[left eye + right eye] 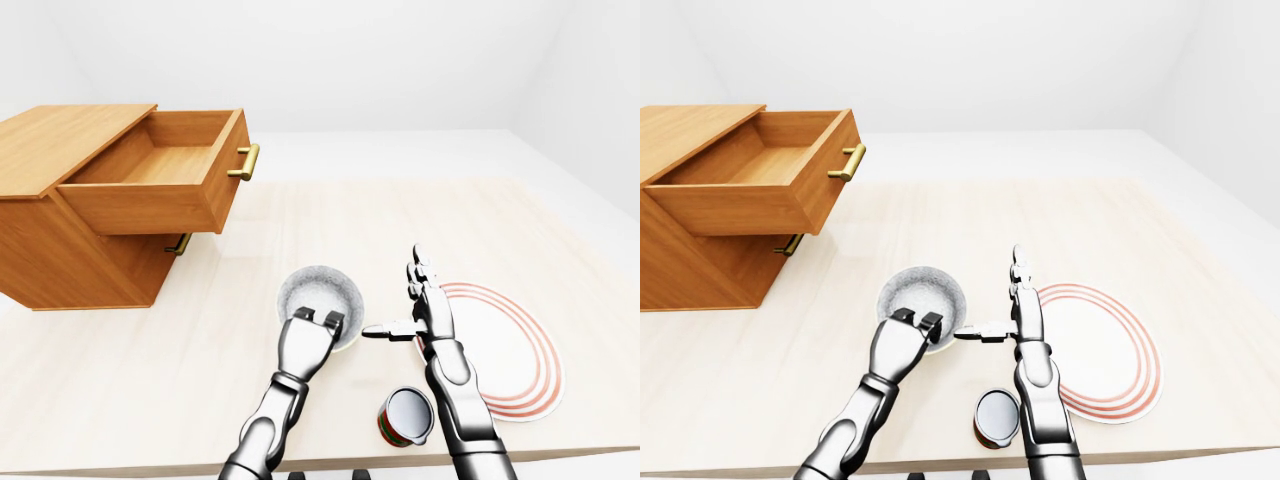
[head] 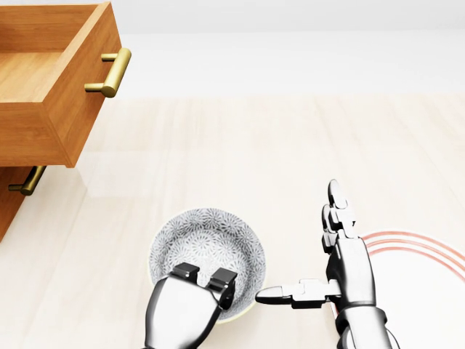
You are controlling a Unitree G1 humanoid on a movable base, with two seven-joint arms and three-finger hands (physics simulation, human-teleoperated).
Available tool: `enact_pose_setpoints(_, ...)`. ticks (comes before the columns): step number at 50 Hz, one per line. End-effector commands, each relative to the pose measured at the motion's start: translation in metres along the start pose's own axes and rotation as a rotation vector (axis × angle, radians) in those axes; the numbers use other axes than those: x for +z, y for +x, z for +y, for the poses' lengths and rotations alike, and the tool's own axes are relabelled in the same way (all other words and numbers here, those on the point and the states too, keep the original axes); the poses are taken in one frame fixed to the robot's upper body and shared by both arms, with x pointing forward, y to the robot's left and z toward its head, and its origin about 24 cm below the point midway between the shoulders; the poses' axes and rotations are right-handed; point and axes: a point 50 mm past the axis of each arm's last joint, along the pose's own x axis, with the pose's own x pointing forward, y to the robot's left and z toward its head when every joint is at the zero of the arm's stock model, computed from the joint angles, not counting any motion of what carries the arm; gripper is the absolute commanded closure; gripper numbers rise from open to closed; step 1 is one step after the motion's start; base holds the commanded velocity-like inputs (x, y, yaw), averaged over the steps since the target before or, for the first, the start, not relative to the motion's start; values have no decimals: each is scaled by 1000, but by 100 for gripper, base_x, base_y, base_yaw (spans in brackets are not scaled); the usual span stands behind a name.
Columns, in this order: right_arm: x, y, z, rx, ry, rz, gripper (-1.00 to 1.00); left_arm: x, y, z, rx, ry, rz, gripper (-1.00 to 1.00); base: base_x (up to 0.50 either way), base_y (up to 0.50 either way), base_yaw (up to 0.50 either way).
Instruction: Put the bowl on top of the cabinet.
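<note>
A grey-white patterned bowl (image 2: 207, 243) sits on the pale table, low in the head view. My left hand (image 2: 203, 280) has its fingers curled over the bowl's near rim and is shut on it; the thumb is hidden. My right hand (image 2: 305, 251) stands open just right of the bowl, fingers straight up. Its thumb points left and ends close to the bowl's rim. The wooden cabinet (image 1: 60, 135) stands at the left of the left-eye view, well apart from the bowl. Its upper drawer (image 1: 160, 185) is pulled out.
A white plate with red rings (image 1: 505, 350) lies right of my right hand. A small can (image 1: 407, 415) stands near the table's bottom edge, beside my right forearm. A brass handle (image 1: 180, 243) of the lower drawer shows under the open drawer.
</note>
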Motion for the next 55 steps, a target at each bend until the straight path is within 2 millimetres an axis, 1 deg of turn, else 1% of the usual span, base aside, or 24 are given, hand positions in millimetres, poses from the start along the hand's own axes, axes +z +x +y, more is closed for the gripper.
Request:
enact_pose_setpoints(1, -1, 0, 1, 3, 1, 1, -100, -12, -10, -2, -14, -37, 73, 88, 0, 0, 0)
enact_pose_setpoints(4, 0, 0, 1, 3, 1, -1, -100, -14, -10, 10, 45, -62, 95, 88, 0, 0, 0)
enact_pose_setpoints(8, 0, -1, 1, 5, 1, -1, -100, -19, -7, 37, 172, -126, 142, 89, 0, 0, 0)
enact_pose_setpoints(9, 0, -1, 1, 5, 1, -1, -100, -19, -7, 37, 175, -127, 143, 89, 0, 0, 0)
enact_pose_setpoints(12, 0, 0, 1, 5, 0, 0, -100, -22, -5, 52, 245, -159, 165, 89, 0, 0, 0)
enact_pose_setpoints(16, 0, 0, 2, 7, -1, 0, -100, -23, -4, 64, 302, -180, 176, 89, 0, 0, 0)
enact_pose_setpoints(20, 0, 0, 2, 7, 0, -1, -100, -26, -4, 83, 396, -232, 196, 89, 0, 0, 0)
enact_pose_setpoints(23, -1, 0, 3, 9, -1, -1, -100, -27, -3, 93, 443, -256, 203, 89, 0, 0, 0)
enact_pose_setpoints(24, -1, -1, 4, 10, -2, 0, -100, -27, -3, 101, 482, -276, 207, 89, 0, 0, 0)
enact_pose_setpoints(28, -1, 0, 4, 12, -2, 1, -100, -28, -4, 113, 539, -299, 209, 89, 0, 0, 0)
enact_pose_setpoints(31, -1, 0, 4, 12, -2, 0, -100, -28, -4, 115, 547, -303, 210, 89, 0, 0, 0)
enact_pose_setpoints(33, -1, 0, 4, 13, -3, 1, -100, -26, -4, 128, 607, -329, 202, 89, 0, 0, 0)
enact_pose_setpoints(39, 0, -1, 5, 14, -3, -1, -100, -24, -5, 141, 627, -367, 181, 89, 0, 0, 0)
enact_pose_setpoints(48, -2, 0, 6, 18, -5, 2, -100, -14, -2, 167, 670, -414, 107, 88, 0, 0, 0)
enact_pose_setpoints(53, -1, -1, 6, 18, -6, 0, -100, -10, -1, 173, 679, -425, 81, 88, 0, 0, 0)
enact_pose_setpoints(55, -1, -1, 6, 18, -6, 0, -100, -8, 0, 180, 690, -434, 60, 88, 0, 0, 0)
